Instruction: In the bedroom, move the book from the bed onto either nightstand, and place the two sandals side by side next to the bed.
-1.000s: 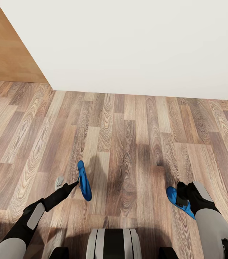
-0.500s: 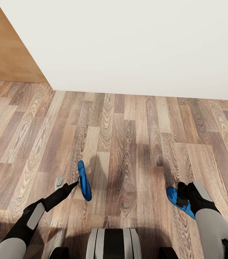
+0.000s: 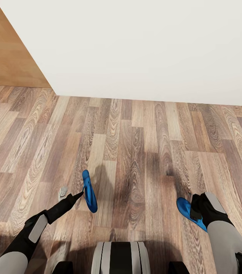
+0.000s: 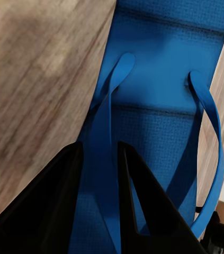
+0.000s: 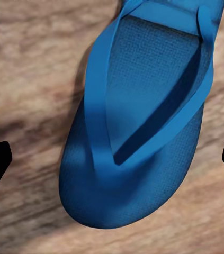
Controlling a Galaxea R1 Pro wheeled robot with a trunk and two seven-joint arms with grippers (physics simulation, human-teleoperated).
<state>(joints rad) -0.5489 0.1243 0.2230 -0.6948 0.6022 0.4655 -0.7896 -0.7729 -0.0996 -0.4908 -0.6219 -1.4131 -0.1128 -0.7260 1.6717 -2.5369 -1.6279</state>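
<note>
Wood-plank floor [image 3: 136, 144] runs up to a white wall [image 3: 143, 45], with a tan panel [image 3: 6, 49] at the left. On the robot's left, the left gripper [image 4: 98, 174] has its dark fingers closed on a strap of the left blue sandal [image 3: 89, 191], which it holds on edge over the boards. On the right, the right gripper [image 5: 112, 159] hangs with its fingertips spread wide, over the right blue sandal [image 3: 186, 210], which lies flat on the floor
</note>
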